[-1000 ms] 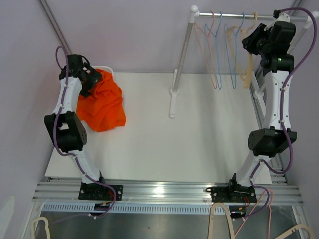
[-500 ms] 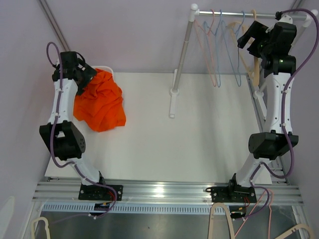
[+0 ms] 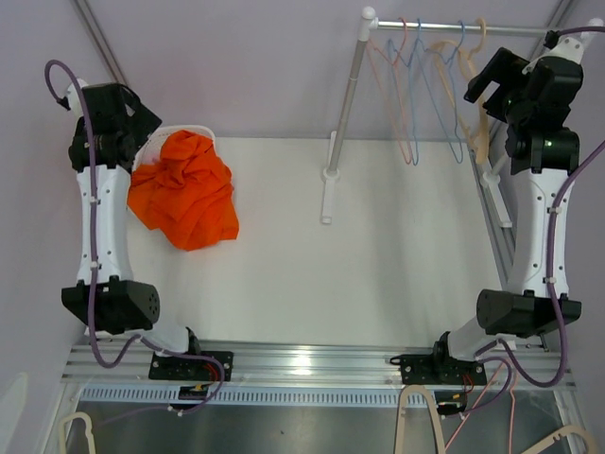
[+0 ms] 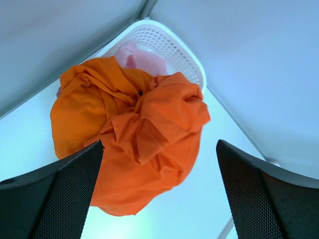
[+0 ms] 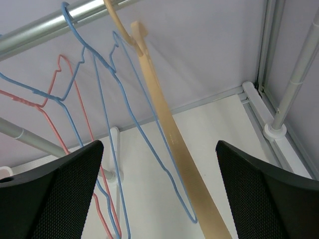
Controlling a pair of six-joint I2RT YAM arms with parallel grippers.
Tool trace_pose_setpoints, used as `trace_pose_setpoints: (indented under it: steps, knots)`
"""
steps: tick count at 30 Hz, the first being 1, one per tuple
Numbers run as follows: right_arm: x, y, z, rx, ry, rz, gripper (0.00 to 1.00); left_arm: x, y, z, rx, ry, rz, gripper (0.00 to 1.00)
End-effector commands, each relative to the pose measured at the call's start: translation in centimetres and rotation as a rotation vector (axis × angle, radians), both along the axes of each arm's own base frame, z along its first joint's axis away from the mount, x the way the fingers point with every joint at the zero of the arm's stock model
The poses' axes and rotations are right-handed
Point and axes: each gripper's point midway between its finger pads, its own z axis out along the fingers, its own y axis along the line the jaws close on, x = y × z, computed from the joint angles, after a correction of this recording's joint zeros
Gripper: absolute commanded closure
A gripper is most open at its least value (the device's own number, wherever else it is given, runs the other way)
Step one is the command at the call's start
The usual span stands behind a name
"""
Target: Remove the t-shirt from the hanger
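a white table [image 3: 378, 284] sits between pale lilac walls, on an aluminium frame [image 3: 312, 364] that carries both arm bases at its near edge. a metal clothes rail [image 3: 444, 27] runs across the far right, held up by a slanted post [image 3: 345, 104] whose foot stands near the far middle of the table. thin pink and blue wire hangers [image 3: 412, 113] hang from the rail, and a wooden hanger [image 5: 169, 129] hangs to their right. all of them are bare. more hangers [image 3: 421, 416] lie below the frame at the near edge.

the orange t-shirt [image 3: 184, 199] lies in a crumpled heap at the far left of the table, well apart from the rail. its far edge is draped over a white mesh basket [image 4: 174, 47] that has something pink [image 4: 144, 59] in it.

the left arm stands tall along the left edge, with its wrist bent over at the top. the left gripper [image 3: 142, 123] hangs above the shirt's far left side, jaws spread wide and holding nothing, clear of the cloth.

the right arm rises nearly straight up at the far right, its wrist level with the rail. the right gripper [image 5: 159, 144] faces the hangers with its jaws released wide. the wooden hanger shows between the fingers in the wrist view, hanging free from the rail and not gripped.
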Motion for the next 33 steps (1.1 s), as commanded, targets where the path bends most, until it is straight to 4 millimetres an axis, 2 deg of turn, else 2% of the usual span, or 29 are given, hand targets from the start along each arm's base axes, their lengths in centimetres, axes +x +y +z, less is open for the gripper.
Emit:
trace_pose_setpoints:
  steps: [1,2,3,4,5,6,7,8,9,10,11,12,13,14,15,16,17,18,19,21,22,23,25,27,31,33]
  knots:
    - [-2.6,0.4,1.0,-0.024,-0.048,-0.027,0.0,-3.6,-2.2,5.6,0.109,-0.115,-0.099,0.01]
    - [-4.4,0.8,2.3,-0.024,-0.089,-0.025,0.01,-4.3,-2.9,6.1,0.116,-0.125,-0.117,0.0]
    - [-5.0,1.1,2.8,-0.024,-0.117,-0.017,0.01,-4.9,-4.0,5.1,0.123,-0.101,-0.158,0.0]
    - [-5.8,1.9,3.0,-0.031,-0.133,0.009,0.01,-5.5,-4.7,5.7,0.132,-0.13,-0.185,0.01]
    - [-7.4,2.4,2.6,-0.033,-0.144,0.026,0.0,-7.4,-5.6,6.6,0.146,-0.174,-0.213,0.01]
    - [-8.2,2.9,3.1,-0.035,-0.179,0.044,0.0,-7.9,-6.6,5.3,0.163,-0.159,-0.264,0.01]
    - [-8.9,3.3,3.0,-0.037,-0.188,0.063,0.0,-8.5,-7.1,6.7,0.176,-0.235,-0.283,0.01]
    - [-10.5,4.2,2.9,-0.037,-0.212,0.098,0.01,-10.6,-9.1,6.9,0.167,-0.295,-0.371,0.01]
    - [-11.3,4.5,2.8,-0.038,-0.223,0.113,0.0,-11.6,-9.9,7.6,0.164,-0.342,-0.412,0.01]
    - [-12.0,5.0,2.5,-0.037,-0.229,0.142,0.01,-11.9,-10.5,5.4,0.151,-0.336,-0.45,0.0]
    - [-12.4,5.7,0.9,-0.03,-0.204,0.182,0.0,-13.1,-11.5,5.8,0.144,-0.376,-0.499,0.01]
    - [-14.1,6.1,1.2,-0.028,-0.23,0.205,0.0,-15.4,-11.8,7.1,0.162,-0.445,-0.521,0.0]
    - [-14.6,6.6,0.6,-0.018,-0.225,0.229,0.01,-15.9,-12.1,5.4,0.159,-0.427,-0.54,0.0]
    - [-14.9,7.4,-1.1,0.013,-0.193,0.268,0.01,-16.7,-12.2,5.2,0.163,-0.431,-0.546,0.01]
    - [-15.4,7.9,-1.7,0.028,-0.189,0.294,0.01,-18.2,-12.4,5.5,0.172,-0.455,-0.563,0.01]
    - [-16.8,8.4,-1.7,0.038,-0.211,0.318,0.0,-18.8,-12.7,4.3,0.167,-0.426,-0.59,0.01]
    - [-17.2,8.8,-2.4,0.051,-0.206,0.337,0.0,-19.3,-12.9,3.6,0.166,-0.412,-0.604,0.01]
    - [-17.3,9.4,-4.5,0.074,-0.175,0.372,0.01,-20.3,-13.1,2.7,0.164,-0.4,-0.625,0.0]
    - [-18.5,9.6,-4.8,0.077,-0.192,0.381,0.0,-20.7,-13.3,2.4,0.163,-0.399,-0.636,0.01]
    - [-19.3,10.4,-6.4,0.087,-0.179,0.414,0.01,-21.3,-14.1,0.4,0.145,-0.376,-0.685,0.01]
    - [-19.3,10.4,-8.2,0.088,-0.145,0.415,0.01,-22.0,-14.3,0.4,0.146,-0.399,-0.698,0.0]
    - [-20.2,10.4,-8.5,0.083,-0.151,0.414,0.01,-21.8,-14.6,-1.6,0.129,-0.367,-0.716,0.0]
    - [-20.6,10.6,-10.1,0.084,-0.13,0.427,0.01,-22.2,-15.4,-2.0,0.122,-0.389,-0.756,0.0]
    - [-21.6,10.6,-10.3,0.079,-0.145,0.434,0.01,-22.0,-15.9,-4.2,0.099,-0.352,-0.791,0.0]
    - [-22.3,10.5,-11.9,0.064,-0.128,0.427,0.01,-22.1,-17.4,-7.1,0.056,-0.33,-0.875,0.01]
    - [-22.1,10.6,-13.1,0.072,-0.106,0.429,0.0,-22.4,-17.5,-7.3,0.061,-0.351,-0.881,0.01]
